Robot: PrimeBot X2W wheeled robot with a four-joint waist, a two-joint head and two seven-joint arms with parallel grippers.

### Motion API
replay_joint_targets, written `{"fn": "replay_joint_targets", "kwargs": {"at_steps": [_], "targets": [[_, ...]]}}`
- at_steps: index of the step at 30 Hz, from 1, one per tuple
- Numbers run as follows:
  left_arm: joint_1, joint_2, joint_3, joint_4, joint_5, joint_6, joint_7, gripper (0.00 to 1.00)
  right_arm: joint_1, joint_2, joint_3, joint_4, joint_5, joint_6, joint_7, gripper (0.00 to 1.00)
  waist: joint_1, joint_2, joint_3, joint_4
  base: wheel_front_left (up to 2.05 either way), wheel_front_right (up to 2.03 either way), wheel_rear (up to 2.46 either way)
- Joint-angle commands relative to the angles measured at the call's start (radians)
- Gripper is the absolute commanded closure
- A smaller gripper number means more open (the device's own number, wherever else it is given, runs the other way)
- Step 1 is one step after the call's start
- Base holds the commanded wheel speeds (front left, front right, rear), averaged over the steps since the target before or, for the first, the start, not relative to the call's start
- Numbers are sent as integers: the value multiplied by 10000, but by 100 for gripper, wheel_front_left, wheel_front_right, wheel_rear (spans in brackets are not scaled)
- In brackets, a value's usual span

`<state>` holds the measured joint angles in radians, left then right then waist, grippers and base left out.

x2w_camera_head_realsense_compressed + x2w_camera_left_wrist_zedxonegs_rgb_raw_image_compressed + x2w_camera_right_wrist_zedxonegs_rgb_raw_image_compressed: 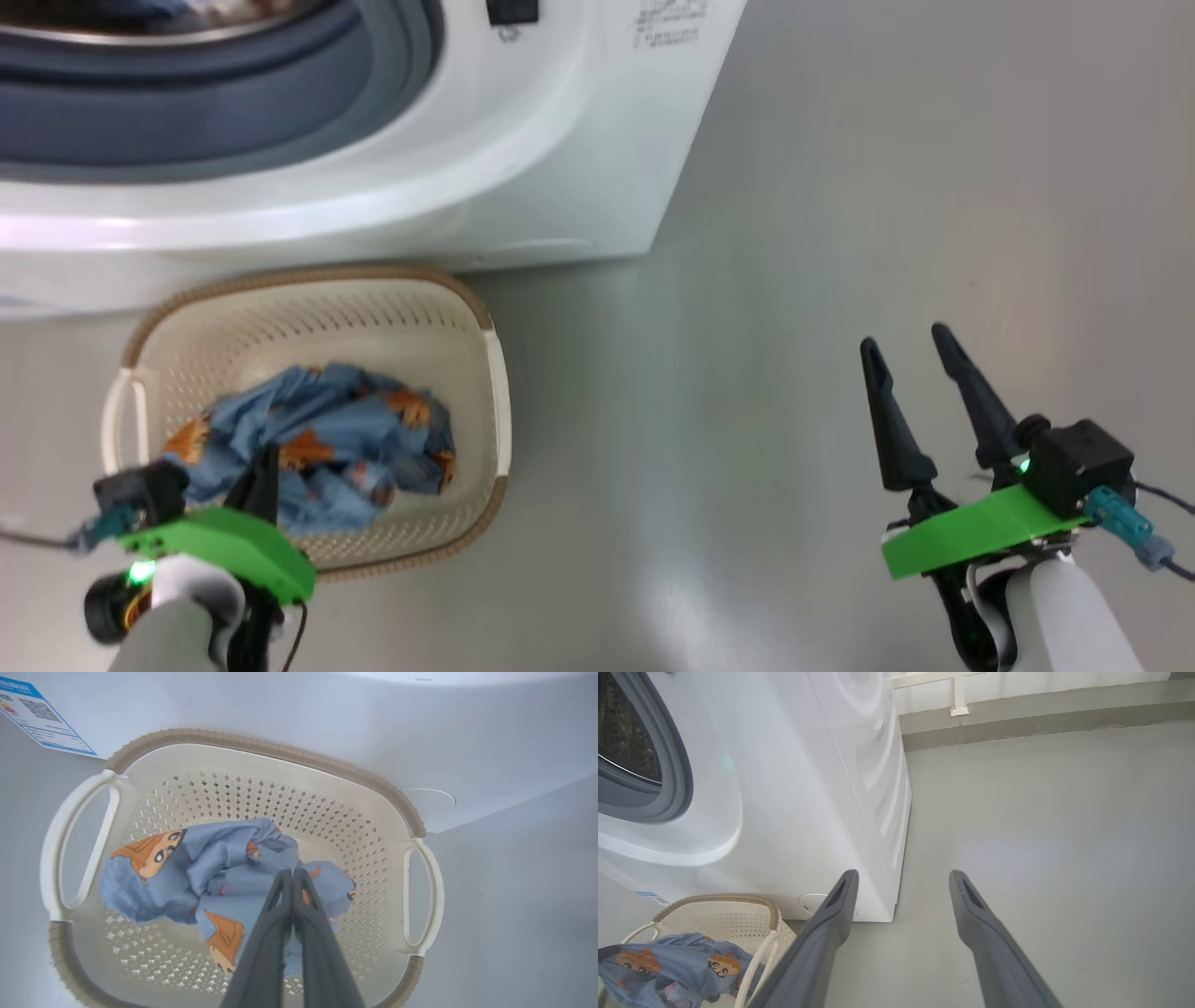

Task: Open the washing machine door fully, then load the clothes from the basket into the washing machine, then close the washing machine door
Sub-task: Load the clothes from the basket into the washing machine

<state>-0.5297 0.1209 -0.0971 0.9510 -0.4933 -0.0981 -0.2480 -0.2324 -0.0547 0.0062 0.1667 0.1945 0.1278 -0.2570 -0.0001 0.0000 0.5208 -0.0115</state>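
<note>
Light-blue, orange-printed clothes [355, 429] lie heaped in the cream perforated plastic basket [308, 275], at twelve o'clock just ahead of the nearer left gripper [266, 462], its fingers pressed together. The right gripper [901, 341], fingers spread, hangs well away at three o'clock.

**A:** From my console, what marks each arm?

**B:** I note, on the left gripper [269, 457] and the right gripper [904, 341], two long, tapering dark fingers on a bright green plate [980, 527]. Behind the plate are a black camera block [1083, 462], a teal connector [1116, 518], a thin dark cable [1167, 499], a green light [140, 571] and a pale rounded forearm [1074, 607].
</note>
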Motion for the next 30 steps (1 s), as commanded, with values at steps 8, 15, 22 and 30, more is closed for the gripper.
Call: {"fn": "replay_joint_targets", "kwargs": {"at_steps": [8, 15, 22, 30], "targets": [[2073, 56, 1158, -2286, 766, 278, -136, 100, 853, 45, 312, 26, 220, 29, -48, 0, 1, 0, -2092, 155, 0, 0, 0], [3737, -384, 1805, -4347, 1314, 466, -137, 100, 1403, 45, 251, 108, 351, 29, -48, 0, 1, 0, -3206, 206, 0, 0, 0], [5113, -639, 2027, -6343, 1718, 820, -137, 100, 1928, 45, 230, 174, 396, 29, -48, 0, 1, 0, -4144, 276, 0, 0, 0], [6141, -694, 1877, -7924, 2155, 1070, -137, 100, 2357, 45, 274, 200, 176, 29, -48, 0, 1, 0, -4884, 466, 0, 0, 0]]}}
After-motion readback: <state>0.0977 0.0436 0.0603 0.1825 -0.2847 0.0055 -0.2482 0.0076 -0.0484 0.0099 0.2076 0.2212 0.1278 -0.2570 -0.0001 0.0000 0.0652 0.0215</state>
